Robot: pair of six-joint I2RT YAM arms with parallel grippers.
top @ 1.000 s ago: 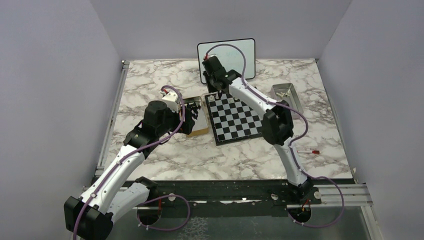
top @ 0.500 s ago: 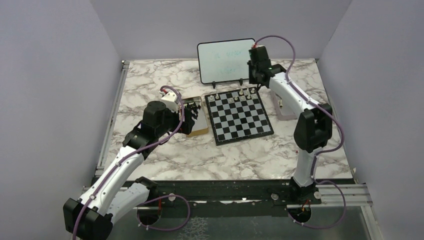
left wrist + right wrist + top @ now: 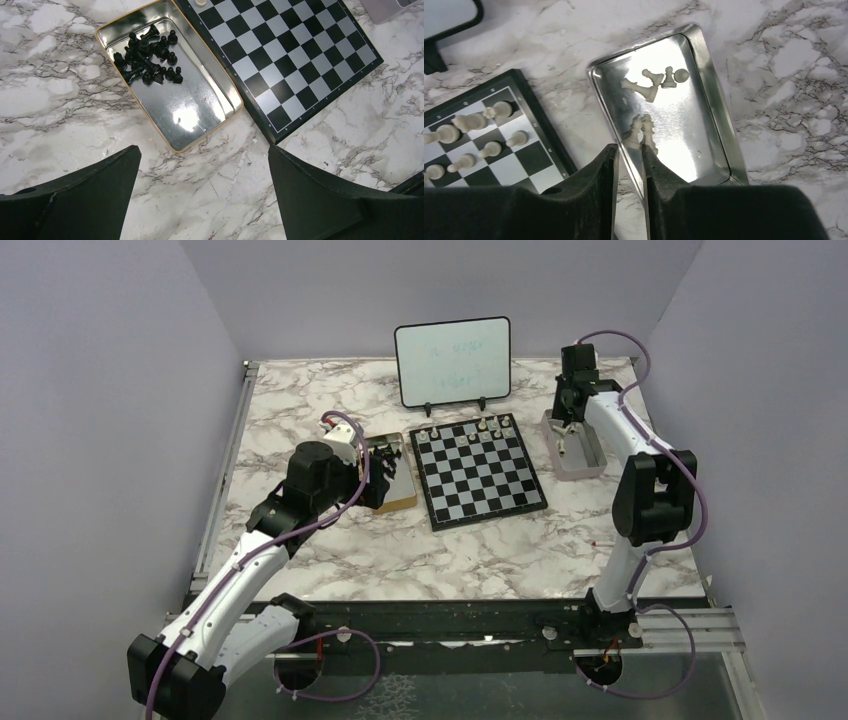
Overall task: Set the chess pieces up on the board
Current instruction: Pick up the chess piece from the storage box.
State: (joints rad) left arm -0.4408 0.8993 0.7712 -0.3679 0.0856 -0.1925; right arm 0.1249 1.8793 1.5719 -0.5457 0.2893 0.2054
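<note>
Marble lies bare around the board point(image 3: 478, 472); right end effector point(image 3: 629, 165) nearly pressed together, left point(image 3: 202, 190) spread.

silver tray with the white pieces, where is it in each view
Top external: the silver tray sits right of the board, under the right gripper.
Left wrist: only a pale corner at the top right edge, probably the tray.
Right wrist: centre, rim, holding a few white pieces.
Shared landmark: the board.
</note>
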